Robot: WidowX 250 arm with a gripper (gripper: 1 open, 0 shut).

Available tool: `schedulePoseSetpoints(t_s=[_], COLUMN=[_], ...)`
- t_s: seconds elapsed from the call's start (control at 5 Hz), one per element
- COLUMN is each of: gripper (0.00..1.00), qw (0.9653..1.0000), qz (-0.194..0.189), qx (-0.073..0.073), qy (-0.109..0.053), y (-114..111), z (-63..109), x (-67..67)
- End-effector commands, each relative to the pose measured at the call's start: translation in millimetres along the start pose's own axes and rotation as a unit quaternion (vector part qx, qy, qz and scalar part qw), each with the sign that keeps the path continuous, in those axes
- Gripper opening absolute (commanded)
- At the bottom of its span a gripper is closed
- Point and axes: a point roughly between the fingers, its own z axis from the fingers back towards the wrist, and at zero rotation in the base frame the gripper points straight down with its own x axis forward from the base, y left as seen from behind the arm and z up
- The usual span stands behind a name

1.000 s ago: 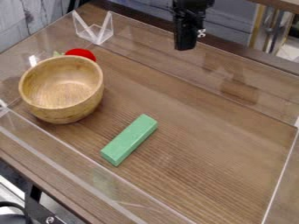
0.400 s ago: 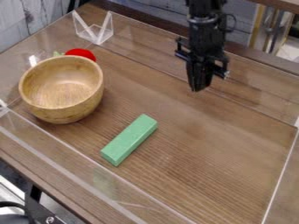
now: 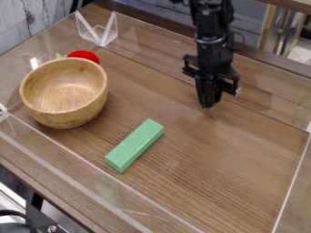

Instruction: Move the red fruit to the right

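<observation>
The hand [image 3: 210, 102] points straight down, fingers closed together and empty, just above the wooden worktop [image 3: 231, 146]. The red fruit [image 3: 84, 56] lies behind the wooden bowl [image 3: 64, 92], touching its rim, well apart from the hand. A green block [image 3: 134, 146] lies nearer the front.

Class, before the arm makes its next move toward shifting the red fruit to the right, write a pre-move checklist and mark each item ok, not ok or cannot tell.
1. Red fruit in view, behind the bowl: ok.
2. Gripper near the fruit: not ok, it is far to the right.
3. Jaws open for a grasp: not ok, shut.
4. Gripper empty: ok.
5. Green block clear of a path to the fruit: ok.
6. Fruit touching the bowl: cannot tell.
</observation>
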Motion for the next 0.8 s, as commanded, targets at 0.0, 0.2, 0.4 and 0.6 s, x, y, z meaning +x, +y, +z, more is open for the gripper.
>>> schedulePoseSetpoints(t_s=[0.0, 0.2, 0.4, 0.6], gripper=[0.0, 1.0, 1.0, 1.0], qw=[0.9997, 0.9992, 0.9983, 0.9971], qz=[0.01, 0.032, 0.053, 0.072], qx=[0.003, -0.001, -0.005, -0.005], qy=[-0.024, -0.024, -0.023, -0.024], y=[2.4, 7.2, 11.5, 12.4], z=[5.4, 8.9, 14.6, 11.7], x=[9.5, 7.0, 4.3, -2.2])
